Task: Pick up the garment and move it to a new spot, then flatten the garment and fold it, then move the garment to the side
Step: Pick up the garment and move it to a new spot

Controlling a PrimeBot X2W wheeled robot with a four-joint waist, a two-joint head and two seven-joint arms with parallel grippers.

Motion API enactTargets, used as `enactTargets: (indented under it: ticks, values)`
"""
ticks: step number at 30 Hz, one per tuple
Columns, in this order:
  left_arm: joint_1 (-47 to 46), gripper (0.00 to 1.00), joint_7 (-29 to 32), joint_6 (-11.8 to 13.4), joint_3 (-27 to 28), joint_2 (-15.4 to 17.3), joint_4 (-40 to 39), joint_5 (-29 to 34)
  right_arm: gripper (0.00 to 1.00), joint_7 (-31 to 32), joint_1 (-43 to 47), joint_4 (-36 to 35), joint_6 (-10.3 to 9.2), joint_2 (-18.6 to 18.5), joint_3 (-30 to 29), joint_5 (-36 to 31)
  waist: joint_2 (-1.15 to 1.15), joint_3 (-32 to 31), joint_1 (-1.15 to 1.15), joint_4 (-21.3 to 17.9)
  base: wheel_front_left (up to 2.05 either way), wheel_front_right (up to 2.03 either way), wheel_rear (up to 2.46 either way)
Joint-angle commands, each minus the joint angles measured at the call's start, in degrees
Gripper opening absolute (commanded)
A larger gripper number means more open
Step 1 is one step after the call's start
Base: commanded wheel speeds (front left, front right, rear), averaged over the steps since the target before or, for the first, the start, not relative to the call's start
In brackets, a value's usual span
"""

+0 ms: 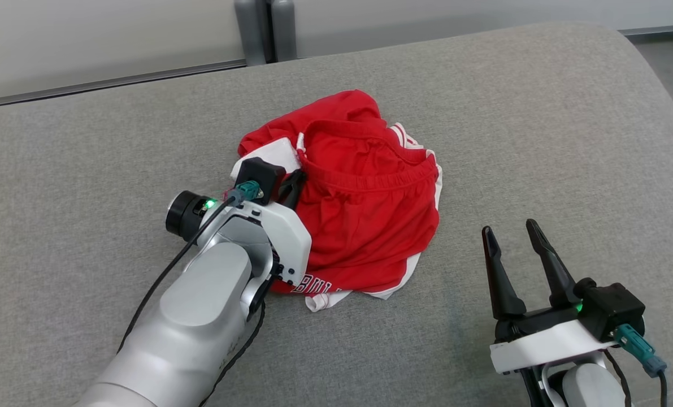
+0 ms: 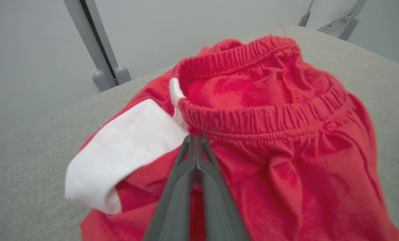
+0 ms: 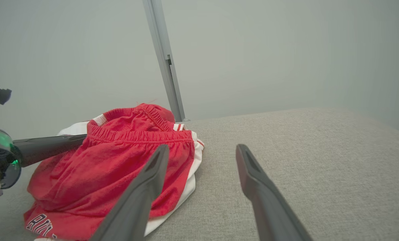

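Left gripper (image 2: 196, 137) pinched shut, right gripper (image 1: 510, 227) wide, we judge the limp, light shorts (image 1: 370, 226) best held by the waistband (image 2: 263, 117).

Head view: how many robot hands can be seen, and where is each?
2. The left hand sits at the left edge of the red shorts, shut on fabric by the waistband. The right hand is open at lower right over the grey cushion, clear of the shorts.
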Motion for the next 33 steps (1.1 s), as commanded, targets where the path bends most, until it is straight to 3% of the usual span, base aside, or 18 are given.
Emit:
enactTargets:
  ticks: [1,8,12,23,25,33]
  values:
    - [0.43,0.0,-0.8,0.09,-0.86,0.25,0.66,-0.75,1.0,-0.03,-0.01,0.09,-0.02,-0.14,-0.45,0.31,0.0,-0.15,0.0,-0.65,0.0,0.0,0.0]
    - [-2.04,0.0,-8.38,1.5,-1.62,0.23,0.73,0.53,1.0,-0.03,1.51,0.32,-0.02,-0.13,-1.54,0.43,0.0,-1.04,0.0,-1.2,0.0,0.0,0.0]
    - [-2.99,0.0,-9.74,2.11,-0.77,0.22,-1.59,1.37,1.0,-0.03,2.09,0.52,-0.02,-0.13,-2.0,0.63,0.0,-2.0,0.0,-0.86,0.0,0.0,0.0]
    - [-1.08,0.0,-10.09,5.25,4.67,3.29,-21.09,7.59,1.0,-0.03,3.23,0.27,-0.02,-0.11,-2.42,0.73,0.0,-5.27,0.0,0.79,0.0,0.0,0.0]
    - [-1.11,0.0,-10.08,5.62,5.72,4.54,-24.73,8.57,1.0,-0.03,3.84,0.17,-0.02,-0.13,-2.79,0.46,0.0,-5.67,0.0,1.52,0.0,0.0,0.0]
    - [-6.39,0.0,-6.31,7.29,13.21,16.86,-37.99,9.61,1.0,-0.03,5.42,0.14,-0.02,-0.12,-4.09,-0.18,0.0,-6.86,0.0,7.04,0.0,0.0,0.0]
